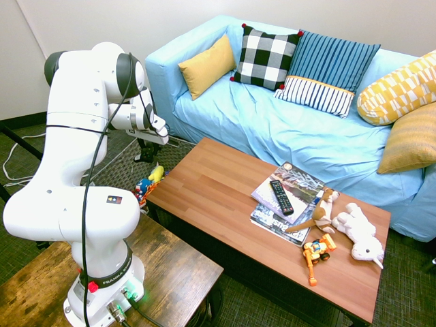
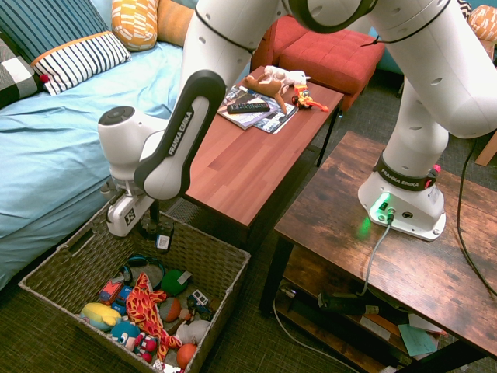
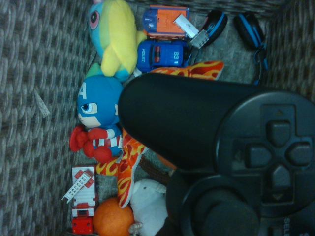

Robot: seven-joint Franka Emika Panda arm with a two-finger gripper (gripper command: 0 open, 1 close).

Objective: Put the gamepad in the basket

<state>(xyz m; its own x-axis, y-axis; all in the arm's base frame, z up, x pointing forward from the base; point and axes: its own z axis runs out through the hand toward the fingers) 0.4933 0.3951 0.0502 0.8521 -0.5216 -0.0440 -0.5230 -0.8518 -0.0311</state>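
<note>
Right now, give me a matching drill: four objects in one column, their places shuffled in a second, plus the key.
Objects:
1. gamepad
2. remote
3. red fire truck
4. checked cushion

Places:
A. on the magazines on the table
B. lying in the basket
C. on the sofa
D. held in the shut gripper above the basket

Pairs: 1-D, 2-A, 3-B, 4-C
</note>
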